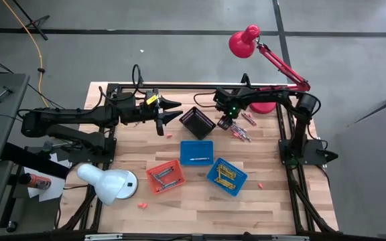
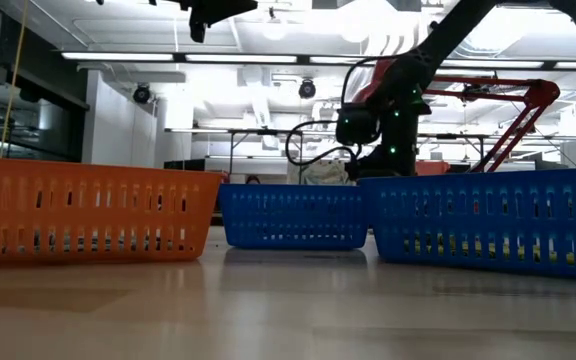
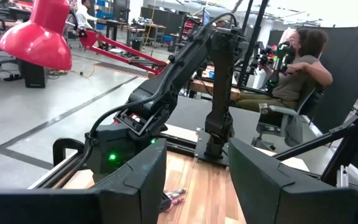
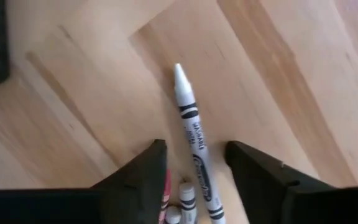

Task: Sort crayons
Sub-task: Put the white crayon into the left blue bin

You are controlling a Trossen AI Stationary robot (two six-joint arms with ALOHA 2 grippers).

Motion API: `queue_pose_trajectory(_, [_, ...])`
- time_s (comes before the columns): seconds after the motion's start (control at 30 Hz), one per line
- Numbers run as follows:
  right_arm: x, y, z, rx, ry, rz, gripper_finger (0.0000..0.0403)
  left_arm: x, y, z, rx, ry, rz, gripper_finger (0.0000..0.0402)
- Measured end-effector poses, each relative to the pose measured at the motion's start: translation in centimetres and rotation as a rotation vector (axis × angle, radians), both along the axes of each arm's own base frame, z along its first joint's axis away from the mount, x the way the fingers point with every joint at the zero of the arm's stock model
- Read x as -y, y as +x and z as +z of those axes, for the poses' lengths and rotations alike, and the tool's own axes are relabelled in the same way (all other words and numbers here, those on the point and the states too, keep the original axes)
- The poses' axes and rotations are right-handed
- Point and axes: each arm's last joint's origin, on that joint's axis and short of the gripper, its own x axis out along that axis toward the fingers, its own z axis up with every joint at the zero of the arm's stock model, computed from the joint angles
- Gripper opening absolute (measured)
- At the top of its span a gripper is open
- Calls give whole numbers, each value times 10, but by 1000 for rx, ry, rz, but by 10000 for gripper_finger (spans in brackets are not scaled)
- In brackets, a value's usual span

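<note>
Right at the table's one-o'clock area, a loose heap of thin wax crayons in pink, red and grey (image 1: 242,127) lies on the pale wooden tabletop (image 1: 273,201). The right gripper (image 1: 228,123) hangs over the heap's nine-o'clock edge. Its wrist camera shows the two dark fingers (image 4: 261,171) spread moderately apart, with a slim grey-white paper-wrapped crayon (image 4: 193,142) lying in the gap between them; whether either finger touches it cannot be told, and more crayon ends sit beside it.

More crayons lie sorted in three small square mesh baskets toward six o'clock: a blue one (image 1: 197,152) at centre, an orange-red one (image 1: 165,177) at its seven o'clock and a second blue one (image 1: 226,176) at its five o'clock. A black mesh basket (image 1: 197,122) sits just left of the right gripper.

The left gripper (image 1: 173,112) waits at eleven o'clock, raised, its fingers (image 3: 135,180) held partly apart around nothing.
</note>
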Motion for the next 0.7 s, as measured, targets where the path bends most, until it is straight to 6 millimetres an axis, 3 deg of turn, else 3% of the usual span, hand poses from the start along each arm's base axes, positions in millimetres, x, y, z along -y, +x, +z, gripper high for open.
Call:
queue_pose_trajectory(0.17, [2, -1, -6, -30, -16, -7, 39, 0, 0, 0, -1, 0, 0, 158])
queue_pose_trajectory(0.23, [3, -1, -6, -33, -23, -7, 13, 0, 0, 0, -4, -1, 0, 158])
queue_pose_trajectory(0.47, [2, -3, 11, 16, -76, -8, 5, 0, 0, -2, -24, -3, 0, 158])
queue_pose_trajectory(0.57, [0, -7, 42, 102, -140, -20, 4, 0, 0, -2, -24, -4, 0, 158])
queue_pose_trajectory(0.7, [-17, -13, 84, 254, -203, -8, 2, 0, 0, -2, -15, -52, 1, 158])
